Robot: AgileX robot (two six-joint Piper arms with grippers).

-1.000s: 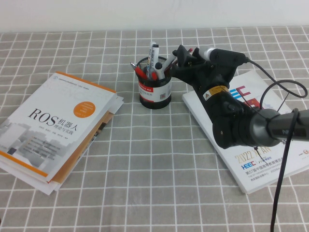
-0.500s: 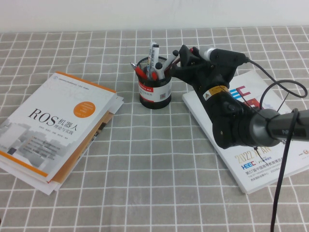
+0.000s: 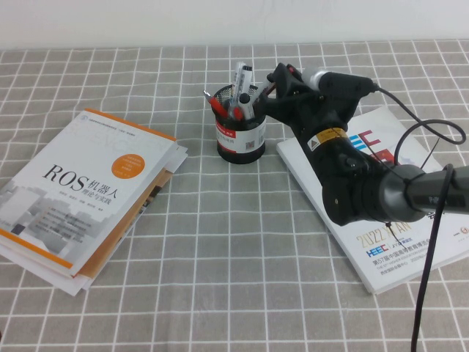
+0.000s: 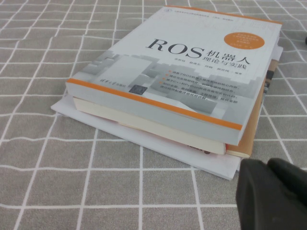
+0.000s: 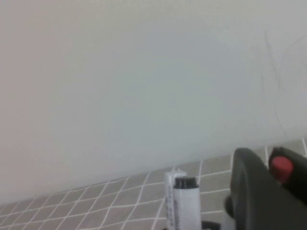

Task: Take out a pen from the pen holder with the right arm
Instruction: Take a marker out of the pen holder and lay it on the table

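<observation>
Now the right gripper [image 3: 270,84] has clamped down. A second ago you had its jaws standing wide at the right rim of the pen holder [image 3: 240,139]; now they are drawn together on the top of the slanted pen [image 3: 258,92] that leans out toward them. The pinch itself hides behind the fingers, so you judge the hold by the pen's line running straight into them. The holder has also crept a little toward the arm and looks tipped that way, which suggests the grip is already tugging on it. For your task, the grasp seems made and the lift remains; no pen is out yet. Draw along the pen's own slant, or the light cup may well come along or topple.

The holder stands on the table [image 3: 234,293] toward the middle of its far edge, just beside the far left corner of the magazine [image 3: 396,257] that lies toward the right edge. It is a black cup, seemingly mesh, with a red-and-white label. A white marker [image 3: 241,75] with a black cap rises tallest, and red pens [image 3: 215,103] lean at the left rim. The slanted pen is thin and red, showing only a short stretch between rim and gripper.

Your left gripper [image 4: 273,194] sits low beside the stack of books [image 3: 80,191] near the table's left edge, out of the high view and taking no part.
</observation>
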